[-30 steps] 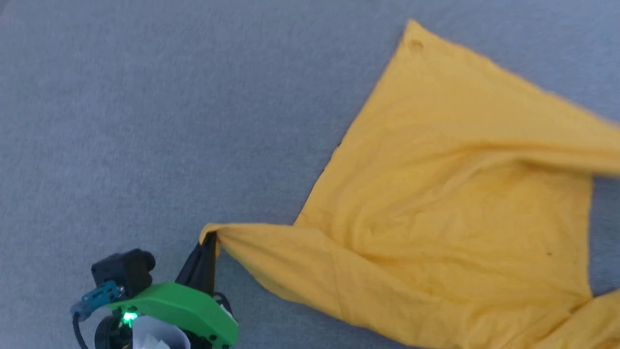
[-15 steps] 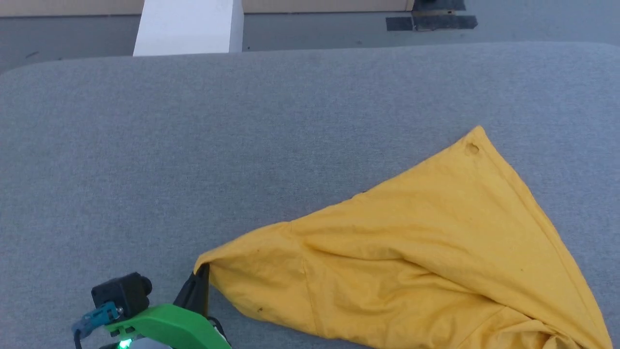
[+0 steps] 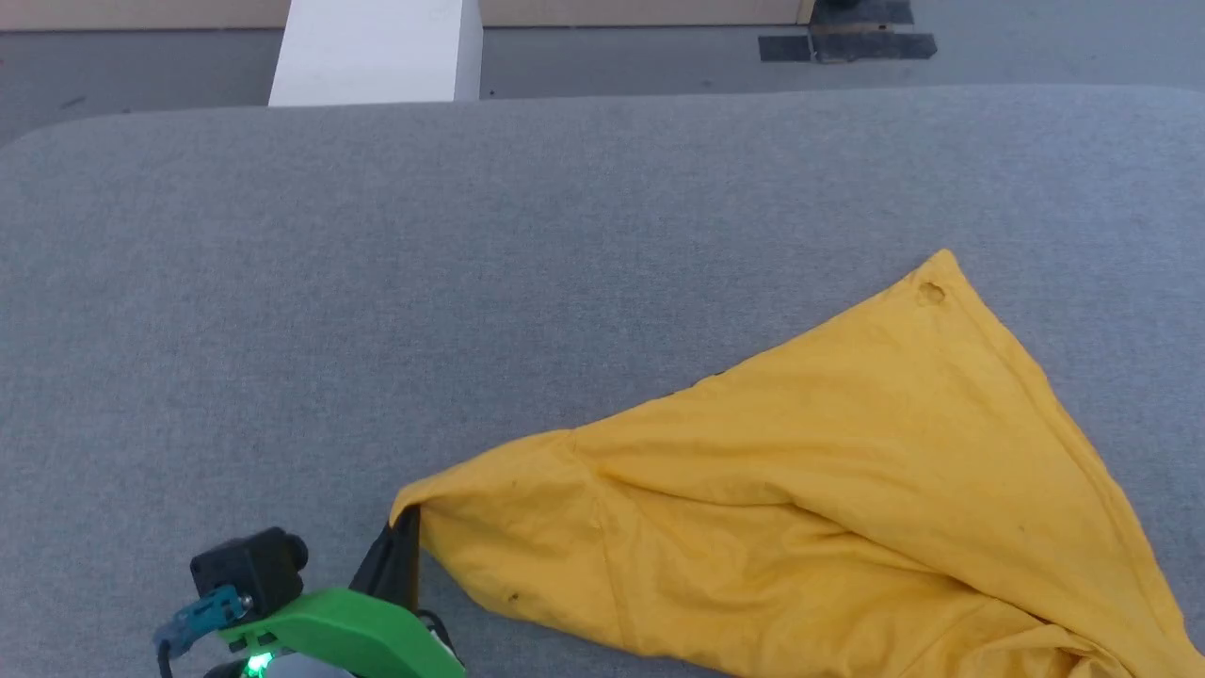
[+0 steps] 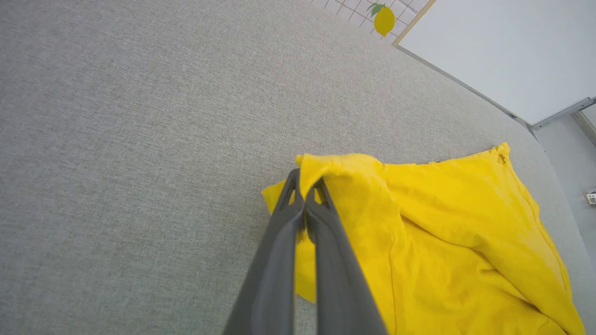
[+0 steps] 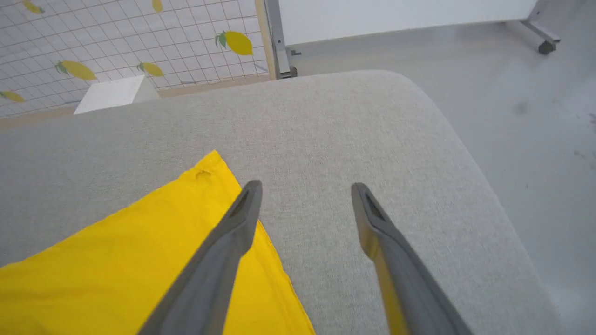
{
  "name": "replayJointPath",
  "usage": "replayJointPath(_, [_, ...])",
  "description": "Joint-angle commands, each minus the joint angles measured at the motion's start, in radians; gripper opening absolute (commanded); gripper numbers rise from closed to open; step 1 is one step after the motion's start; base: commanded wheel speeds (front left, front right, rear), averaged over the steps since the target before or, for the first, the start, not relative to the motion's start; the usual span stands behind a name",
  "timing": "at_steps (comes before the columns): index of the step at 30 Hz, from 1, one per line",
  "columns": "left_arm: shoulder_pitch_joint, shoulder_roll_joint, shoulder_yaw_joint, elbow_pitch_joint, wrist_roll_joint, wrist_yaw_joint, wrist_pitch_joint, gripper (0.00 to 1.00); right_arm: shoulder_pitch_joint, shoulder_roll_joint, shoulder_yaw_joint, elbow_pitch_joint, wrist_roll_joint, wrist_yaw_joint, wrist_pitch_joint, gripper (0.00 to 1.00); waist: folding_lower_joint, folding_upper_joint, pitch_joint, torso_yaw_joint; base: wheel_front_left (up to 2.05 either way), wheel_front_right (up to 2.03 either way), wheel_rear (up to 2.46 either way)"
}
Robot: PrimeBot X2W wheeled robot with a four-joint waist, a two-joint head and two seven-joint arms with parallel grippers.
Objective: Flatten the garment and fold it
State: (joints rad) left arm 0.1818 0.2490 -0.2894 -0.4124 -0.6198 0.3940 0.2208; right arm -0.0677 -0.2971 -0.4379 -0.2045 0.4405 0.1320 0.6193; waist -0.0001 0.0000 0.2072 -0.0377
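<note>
The garment [image 3: 828, 490] is a plain yellow T-shirt lying bunched in a rough triangle on the grey table [image 3: 377, 282], at the right and bottom of the head view. My left gripper [image 3: 407, 523] is shut on its near left corner, low over the table; in the left wrist view the fingers [image 4: 305, 186] pinch a fold of the garment [image 4: 442, 223]. My right gripper [image 5: 305, 188] stands open above the table, with nothing between its fingers. The garment [image 5: 139, 251] lies to its left, under the left finger.
A white box [image 3: 377, 52] stands on the floor beyond the table's far edge. Dark tape [image 3: 847, 42] marks the floor at the back. The table's rounded right edge [image 5: 465, 153] drops to bare floor. A lemon-print gridded wall [image 5: 116, 42] lies behind.
The right gripper has opened and let go of the garment, whose right side dropped onto the table. The head camera tilted up, bringing the table's far edge into view. The left grip holds.
</note>
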Motion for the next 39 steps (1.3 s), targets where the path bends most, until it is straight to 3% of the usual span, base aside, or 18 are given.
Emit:
replayJointPath(1, [-0.023, -0.006, -0.005, -0.006, 0.012, -0.001, -0.008, 0.0, -0.062, -0.031, 0.03, -0.001, 0.002, -0.001, 0.02, 1.0, 0.0001, 0.0, 0.034, 0.025, 0.0, 0.0, 0.0])
replayJointPath(5, [-0.062, -0.013, -0.027, -0.018, 0.033, -0.005, -0.011, 0.0, -0.255, -0.121, 0.143, 0.06, -0.014, -0.001, 0.084, 1.0, 0.0001, 0.0, 0.1, 0.061, 0.0, 0.0, 0.0])
replayJointPath(11, [-0.125, -0.038, -0.077, -0.018, 0.06, -0.015, -0.01, 0.0, -0.449, -0.18, 0.302, 0.245, -0.047, -0.001, 0.181, 1.0, 0.0001, 0.0, 0.198, 0.133, 0.0, 0.0, 0.0])
replayJointPath(25, [-0.166, -0.073, -0.12, 0.011, 0.07, -0.027, -0.033, 0.0, -0.503, -0.221, 0.409, 0.452, -0.084, -0.001, 0.223, 1.0, 0.0001, 0.0, 0.289, 0.209, 0.0, 0.0, 0.0])
replayJointPath(26, [-0.167, -0.073, -0.12, 0.012, 0.07, -0.027, -0.033, 0.0, -0.499, -0.222, 0.411, 0.462, -0.08, -0.001, 0.233, 0.95, 0.0001, 0.0, 0.291, 0.209, 0.0, 0.0, 0.0])
replayJointPath(27, [-0.169, -0.074, -0.12, 0.013, 0.069, -0.027, -0.034, 0.0, -0.495, -0.223, 0.416, 0.472, -0.073, -0.001, 0.251, 0.07, 0.0001, 0.0, 0.292, 0.209, 0.0, 0.0, 0.0])
replayJointPath(28, [-0.169, -0.074, -0.119, 0.013, 0.069, -0.027, -0.034, 0.0, -0.491, -0.226, 0.42, 0.479, -0.068, -0.001, 0.272, 0.0, 0.0001, 0.0, 0.293, 0.209, 0.0, 0.0, 0.0])
replayJointPath(32, [-0.17, -0.072, -0.11, 0.014, 0.064, -0.024, -0.035, 0.0, -0.487, -0.233, 0.42, 0.472, -0.054, -0.001, 0.319, 0.0, 0.0001, 0.0, 0.286, 0.199, 0.0, 0.0, 0.0])
replayJointPath(39, [-0.216, -0.048, -0.094, 0.036, 0.061, -0.04, -0.017, 0.0, -0.522, -0.194, 0.402, 0.437, -0.056, -0.001, 0.229, 0.0, 0.0001, 0.0, 0.237, 0.155, 0.0, 0.0, 0.0])
